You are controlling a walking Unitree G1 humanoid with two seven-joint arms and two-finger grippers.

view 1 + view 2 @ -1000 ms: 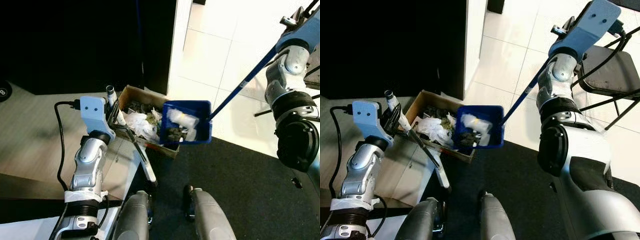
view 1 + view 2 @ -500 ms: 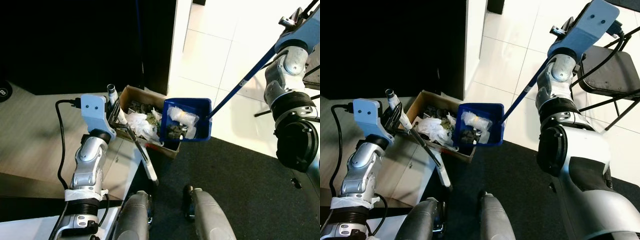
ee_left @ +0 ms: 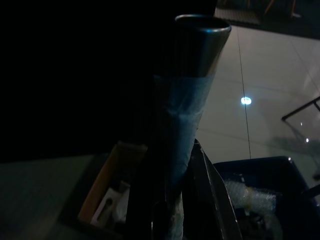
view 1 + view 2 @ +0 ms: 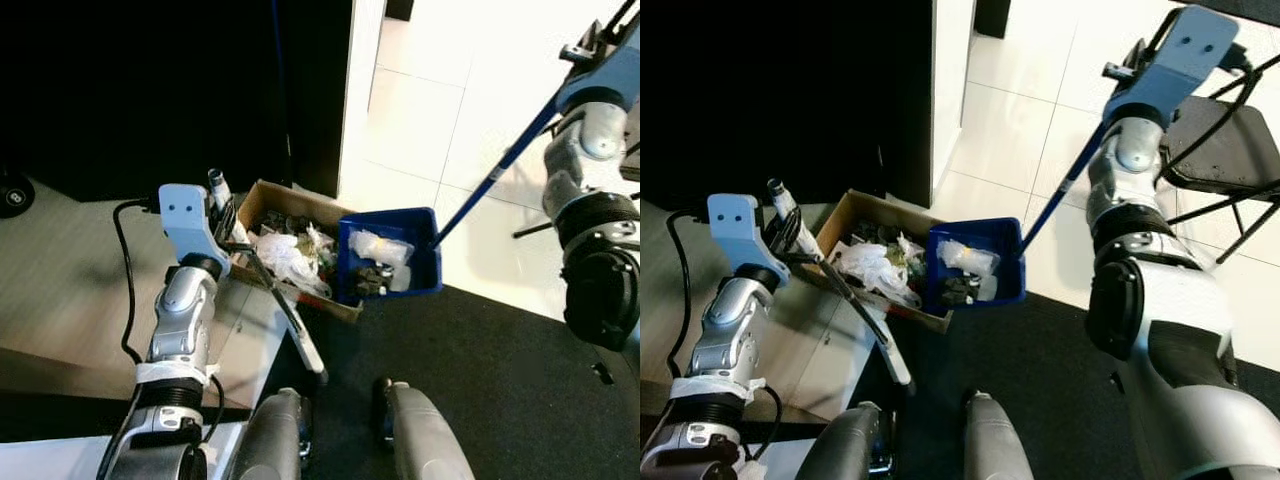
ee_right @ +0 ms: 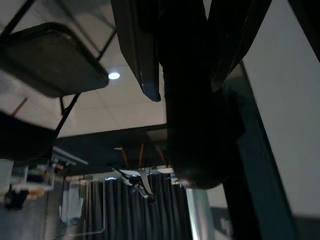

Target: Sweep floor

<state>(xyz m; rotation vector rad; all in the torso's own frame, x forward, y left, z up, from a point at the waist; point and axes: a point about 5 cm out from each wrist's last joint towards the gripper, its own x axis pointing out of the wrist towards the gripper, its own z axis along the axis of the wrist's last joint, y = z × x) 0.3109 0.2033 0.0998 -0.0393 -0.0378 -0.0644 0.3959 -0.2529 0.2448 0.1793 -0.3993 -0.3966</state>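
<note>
While the robot is standing on a dark carpet (image 4: 500, 380) beside white floor tiles (image 4: 420, 110), its right claw (image 4: 1120, 72), at the upper right of the frame, is clenching around the long blue handle (image 4: 495, 170) of a blue dustpan (image 4: 425, 275). That handle is running diagonally down toward the middle of the picture, where the dustpan is hanging in the air, touching or just overlapping the right end of an open cardboard box (image 4: 262, 190). Crumpled white plastic and dark scraps are lying inside the dustpan. More rubbish (image 4: 285, 255), white wrappers mixed with dark bits, is filling the box, which is sitting on the floor at the centre, in front of a dark doorway.

At the left of the frame, the left claw (image 4: 222, 215) is gripping the upper part of a broom handle (image 4: 275, 295), a pale pole with a taped section and a metal cap at its top end. This pole is slanting down and to the right, passing in front of the box and ending near the robot's two grey legs at the bottom edge. A black folding chair (image 4: 1220, 140) is standing on the tiles at the far right.
</note>
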